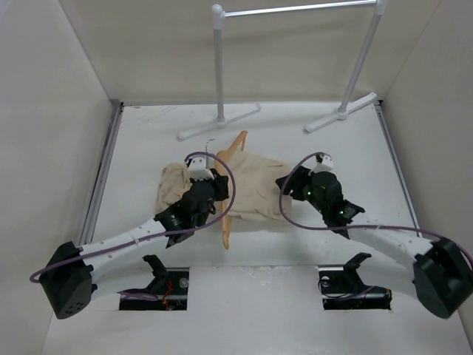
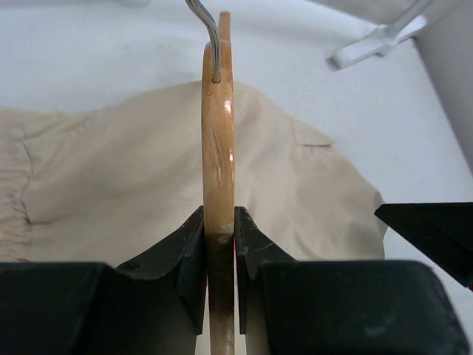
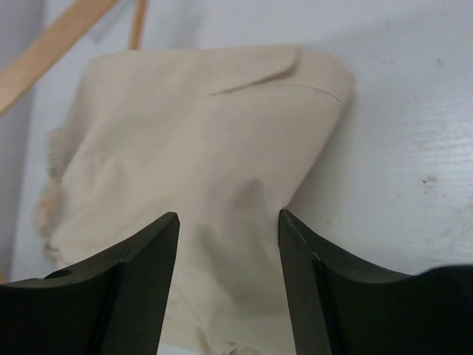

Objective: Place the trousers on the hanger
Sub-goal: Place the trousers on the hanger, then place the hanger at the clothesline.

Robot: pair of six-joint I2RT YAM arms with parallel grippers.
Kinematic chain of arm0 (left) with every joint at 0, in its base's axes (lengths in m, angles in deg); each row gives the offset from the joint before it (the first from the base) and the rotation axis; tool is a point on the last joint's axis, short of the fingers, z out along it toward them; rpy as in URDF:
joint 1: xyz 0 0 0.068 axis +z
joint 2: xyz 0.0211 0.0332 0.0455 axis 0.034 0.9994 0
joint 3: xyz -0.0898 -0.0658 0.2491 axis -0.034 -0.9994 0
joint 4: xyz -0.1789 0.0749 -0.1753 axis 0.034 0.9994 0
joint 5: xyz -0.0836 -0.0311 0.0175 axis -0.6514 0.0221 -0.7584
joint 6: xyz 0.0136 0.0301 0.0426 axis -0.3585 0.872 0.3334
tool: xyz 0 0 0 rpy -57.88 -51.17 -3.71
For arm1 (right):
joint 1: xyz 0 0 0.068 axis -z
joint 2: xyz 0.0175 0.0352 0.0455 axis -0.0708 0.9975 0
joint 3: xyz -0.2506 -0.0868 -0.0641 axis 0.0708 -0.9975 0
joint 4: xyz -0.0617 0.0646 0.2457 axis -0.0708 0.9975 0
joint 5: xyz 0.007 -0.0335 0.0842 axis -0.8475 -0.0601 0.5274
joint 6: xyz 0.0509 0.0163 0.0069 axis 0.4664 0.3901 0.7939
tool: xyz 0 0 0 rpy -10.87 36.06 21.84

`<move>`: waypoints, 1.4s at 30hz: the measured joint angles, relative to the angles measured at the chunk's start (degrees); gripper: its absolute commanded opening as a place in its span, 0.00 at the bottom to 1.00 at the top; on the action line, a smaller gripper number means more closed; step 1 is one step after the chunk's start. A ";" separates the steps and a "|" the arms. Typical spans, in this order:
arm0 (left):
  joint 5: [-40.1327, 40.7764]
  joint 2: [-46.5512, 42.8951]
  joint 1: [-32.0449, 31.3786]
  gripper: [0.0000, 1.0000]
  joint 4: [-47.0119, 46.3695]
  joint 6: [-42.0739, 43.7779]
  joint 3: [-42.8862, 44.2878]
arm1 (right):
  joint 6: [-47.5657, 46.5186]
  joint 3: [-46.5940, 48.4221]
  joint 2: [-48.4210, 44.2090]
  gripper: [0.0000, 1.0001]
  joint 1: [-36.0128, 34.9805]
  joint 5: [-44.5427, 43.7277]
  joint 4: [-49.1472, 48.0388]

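Trousers (image 1: pixel 255 185) are pictured lying mid-table across the hanger (image 2: pixel 219 148), whose wooden arm is clamped between the fingers of the left gripper (image 2: pixel 219 222). The right gripper (image 3: pixel 229 229) is held spread at the cloth's right edge.

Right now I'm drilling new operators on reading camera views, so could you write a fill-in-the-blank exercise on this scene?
The left end effector is shut on the wooden ____.
The right end effector stands ____ over the trousers.
The hook in the left wrist view is ____, not wood.
Missing words: hanger; open; metal.
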 measured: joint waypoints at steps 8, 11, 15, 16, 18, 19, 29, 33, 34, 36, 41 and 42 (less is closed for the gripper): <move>0.13 0.44 -4.00 0.00 5.03 7.54 15.72 | -3.69 2.47 -23.41 0.64 -8.96 -0.72 5.31; 0.31 2.54 -5.27 0.00 7.65 10.64 22.71 | -5.79 5.88 -25.57 0.68 -15.06 -0.85 7.50; 0.13 5.86 -7.04 0.00 9.86 14.27 30.71 | -8.63 10.49 -27.56 0.71 -20.26 -4.46 11.91; 0.04 6.21 -7.23 0.00 10.36 14.73 31.76 | -9.20 11.28 -28.37 0.71 -20.52 -6.12 13.25; -0.13 6.54 -7.48 0.00 11.50 15.56 33.22 | -9.81 11.76 -30.25 0.72 -20.13 -9.18 15.89; -0.22 6.56 -7.43 0.00 12.13 15.82 33.68 | -9.99 11.76 -31.21 0.72 -19.39 -10.45 17.68; -1.14 7.15 -6.51 0.00 16.74 17.42 36.76 | -10.38 11.21 -38.12 0.41 -7.08 -12.13 29.00; -1.01 9.81 -6.19 0.00 17.70 18.25 38.69 | -10.32 11.21 -37.94 0.17 -7.69 -9.46 28.85; -0.98 10.62 -6.19 0.00 17.81 18.38 39.19 | -10.08 11.21 -37.40 0.19 -8.76 -8.81 28.22; -1.09 12.68 -6.36 0.00 17.86 18.53 40.39 | -9.68 11.21 -35.45 0.28 -12.55 -7.72 25.62; -1.51 16.90 -6.49 0.00 17.75 18.60 42.23 | -10.78 12.35 -25.64 0.65 -25.18 -6.95 17.53; -1.51 17.25 -6.47 0.00 17.77 18.58 42.32 | -11.23 13.14 -23.52 0.67 -26.62 -7.04 16.76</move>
